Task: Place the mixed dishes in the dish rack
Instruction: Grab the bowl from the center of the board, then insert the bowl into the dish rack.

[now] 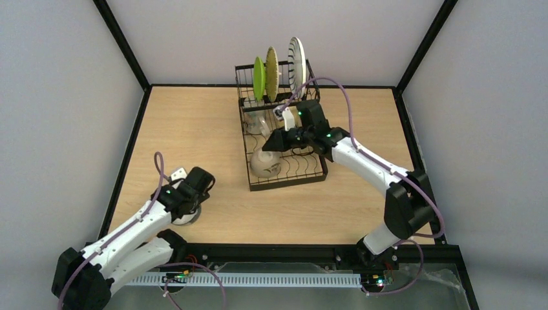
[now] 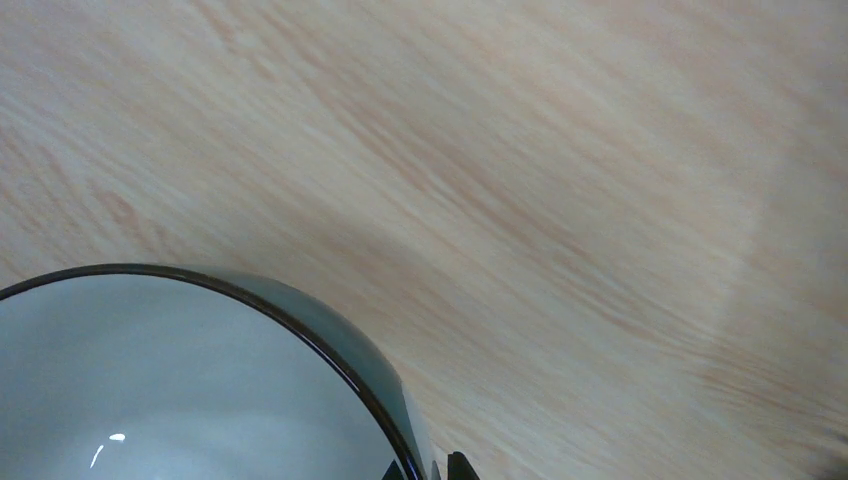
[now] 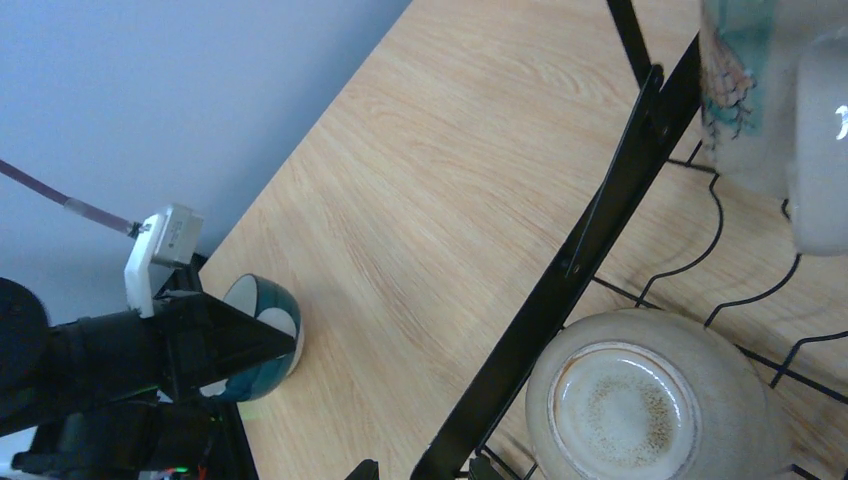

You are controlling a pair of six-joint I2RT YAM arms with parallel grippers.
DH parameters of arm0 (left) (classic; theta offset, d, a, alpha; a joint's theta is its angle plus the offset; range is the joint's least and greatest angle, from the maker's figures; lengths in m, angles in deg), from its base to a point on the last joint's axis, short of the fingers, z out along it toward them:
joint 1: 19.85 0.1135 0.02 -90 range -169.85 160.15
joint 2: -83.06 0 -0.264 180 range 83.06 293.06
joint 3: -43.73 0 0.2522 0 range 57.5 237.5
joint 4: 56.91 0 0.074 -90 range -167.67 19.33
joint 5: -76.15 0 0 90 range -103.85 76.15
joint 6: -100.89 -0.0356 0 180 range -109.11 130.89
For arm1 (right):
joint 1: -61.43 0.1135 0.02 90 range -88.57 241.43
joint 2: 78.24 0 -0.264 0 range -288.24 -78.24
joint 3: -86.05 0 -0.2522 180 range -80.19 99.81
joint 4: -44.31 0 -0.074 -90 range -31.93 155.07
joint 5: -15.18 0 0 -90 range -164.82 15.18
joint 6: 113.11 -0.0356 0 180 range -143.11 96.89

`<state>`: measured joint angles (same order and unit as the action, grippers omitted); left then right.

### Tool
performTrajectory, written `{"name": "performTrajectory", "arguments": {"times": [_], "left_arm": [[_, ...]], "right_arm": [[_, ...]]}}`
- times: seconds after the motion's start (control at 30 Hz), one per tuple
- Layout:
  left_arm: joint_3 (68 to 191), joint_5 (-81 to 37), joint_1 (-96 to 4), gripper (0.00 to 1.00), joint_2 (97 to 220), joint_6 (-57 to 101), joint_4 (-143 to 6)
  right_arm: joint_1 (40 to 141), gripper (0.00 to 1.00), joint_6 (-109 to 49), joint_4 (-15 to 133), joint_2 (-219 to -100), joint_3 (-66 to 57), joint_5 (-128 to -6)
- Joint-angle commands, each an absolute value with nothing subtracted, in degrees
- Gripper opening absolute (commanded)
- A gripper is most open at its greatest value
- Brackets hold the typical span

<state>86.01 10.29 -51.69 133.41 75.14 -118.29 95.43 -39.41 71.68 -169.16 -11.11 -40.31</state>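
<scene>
A light wood-grain tabletop (image 1: 194, 135) sits boxed in by plain pale grey walls (image 1: 58, 97), evenly lit, with black frame struts (image 1: 121, 42) rising at the back corners.

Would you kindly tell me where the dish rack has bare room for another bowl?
In the dish rack, the near right wires beside the upturned bowl look bare. Farther back is crowded: mug, right hand, then the green plate, bamboo plate and striped plate.

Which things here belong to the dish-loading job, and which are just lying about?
Job: rack; in it, green plate, woven plate, striped plate, upturned bowl, mug; outside it, teal bowl.
Not the job: table, purple cable.
</scene>
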Motion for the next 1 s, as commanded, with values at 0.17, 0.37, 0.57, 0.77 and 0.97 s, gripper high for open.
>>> {"name": "performTrajectory", "arguments": {"times": [0.17,0.37,0.57,0.77,0.97], "left_arm": [[103.7,1.4,-51.6,0.02,129.4,73.6,-114.0],[110.3,-4.6,-51.5,0.02,129.3,77.0,-105.9],[106.4,-12.7,-51.5,0.02,127.4,85.7,-89.9],[99.5,-18.5,-51.5,0.02,125.6,96.8,-71.7],[94.4,-21.1,-51.5,0.02,126.5,106.4,-53.8]], "right_arm": [[95.4,0.49,-41.7,73.4,-161.3,-11.3,-48.3],[93.8,0.60,-44.6,72.3,-157.0,-13.0,-50.5],[91.1,0.68,-48.2,68.7,-152.4,-19.0,-49.3],[88.6,0.73,-52.2,63.2,-149.9,-25.4,-44.1],[87.0,0.79,-57.9,54.4,-150.1,-31.4,-38.0]]}}
